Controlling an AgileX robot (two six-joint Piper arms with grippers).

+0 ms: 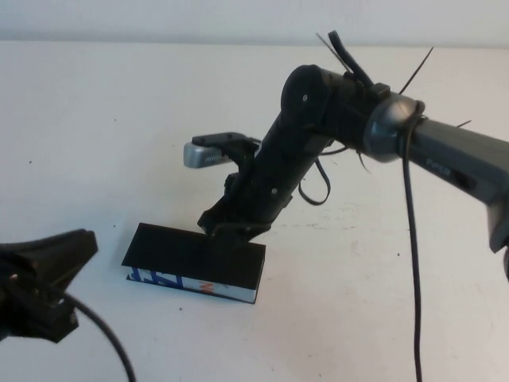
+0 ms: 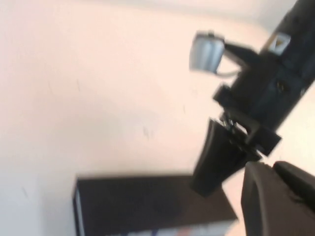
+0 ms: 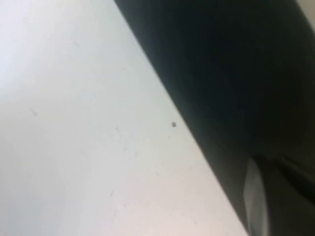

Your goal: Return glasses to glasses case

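A white table fills nearly the whole high view, running back to a far edge where a paler wall begins. Its surface is matte and plain (a few tiny dark specks show in the right wrist view). Faint hairline scuffs mark it in the left wrist view.

Right arm reaching in from the right, bent steeply down mid-scene, right hand low, fingers close together, left hand moving near left
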